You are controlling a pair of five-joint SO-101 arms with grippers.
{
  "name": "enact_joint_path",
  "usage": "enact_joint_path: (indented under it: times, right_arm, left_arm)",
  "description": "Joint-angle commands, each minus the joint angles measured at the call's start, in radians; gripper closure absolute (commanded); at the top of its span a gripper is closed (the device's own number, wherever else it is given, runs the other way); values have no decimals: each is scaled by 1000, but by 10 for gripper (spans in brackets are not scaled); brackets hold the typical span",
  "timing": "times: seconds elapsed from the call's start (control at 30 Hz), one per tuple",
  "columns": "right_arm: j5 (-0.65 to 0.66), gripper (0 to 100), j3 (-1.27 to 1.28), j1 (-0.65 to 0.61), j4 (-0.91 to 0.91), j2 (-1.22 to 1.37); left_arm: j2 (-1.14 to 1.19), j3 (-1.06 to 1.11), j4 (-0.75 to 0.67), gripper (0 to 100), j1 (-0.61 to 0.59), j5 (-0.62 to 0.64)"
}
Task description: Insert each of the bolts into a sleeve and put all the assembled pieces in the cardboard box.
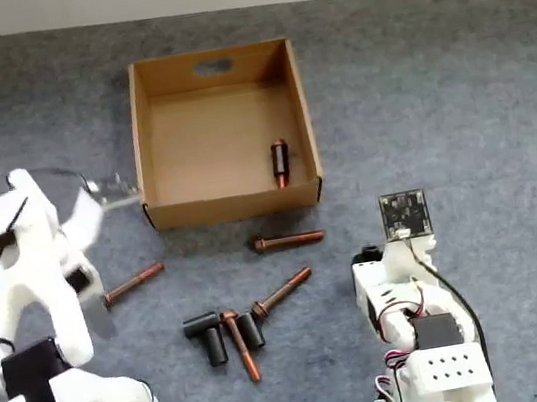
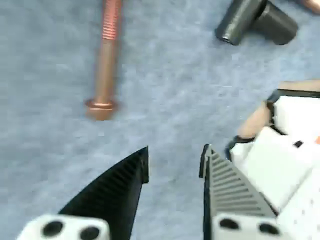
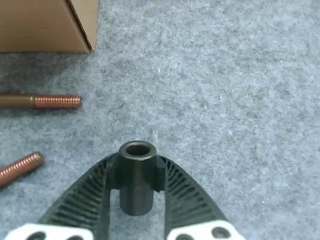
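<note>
My right gripper [image 3: 136, 172] is shut on a black sleeve [image 3: 136, 175], held upright with its bore facing up, low over the carpet; it shows in the high view as the sleeve [image 1: 369, 255] right of the bolts. My left gripper [image 2: 175, 162] is open and holds nothing, just short of the head of a copper bolt [image 2: 105, 60] [image 1: 132, 284]. Three more bolts lie loose [image 1: 290, 241] [image 1: 282, 292] [image 1: 241, 345]. Three black sleeves [image 1: 208, 336] [image 1: 250, 330] lie among them. The cardboard box [image 1: 146, 138] holds one assembled piece [image 1: 281, 164].
The box corner [image 3: 50, 25] stands close ahead of my right gripper, with two threaded bolt ends [image 3: 40, 102] [image 3: 20, 167] beside it. A white arm part [image 2: 295, 150] is near my left fingers. Grey carpet [image 1: 477, 109] lies open to the right.
</note>
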Motion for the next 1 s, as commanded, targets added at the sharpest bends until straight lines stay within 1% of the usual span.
enact_joint_path:
  times: [0.0,0.13,0.27,0.33,0.4,0.6,0.7,0.97]
  right_arm:
    - [-3,992,-7,7,-21,-12]
    - [-3,992,-7,7,-21,-12]
    - [-2,992,-7,7,-21,-12]
    - [-2,992,-7,7,-21,-12]
    - [-2,992,-7,7,-21,-12]
    - [-2,992,-7,7,-21,-12]
    - [-2,992,-7,7,-21,-12]
    - [-2,992,-7,7,-21,-12]
  left_arm:
    - [-47,170,-164,808,33,114]
    - [-47,265,-382,808,31,333]
    - [-47,274,-486,808,30,480]
    - [-48,269,-509,808,30,535]
    - [-48,269,-525,808,35,565]
    - [-47,217,-532,808,30,578]
    - [-39,170,-532,808,31,644]
    - [-38,70,-531,808,36,769]
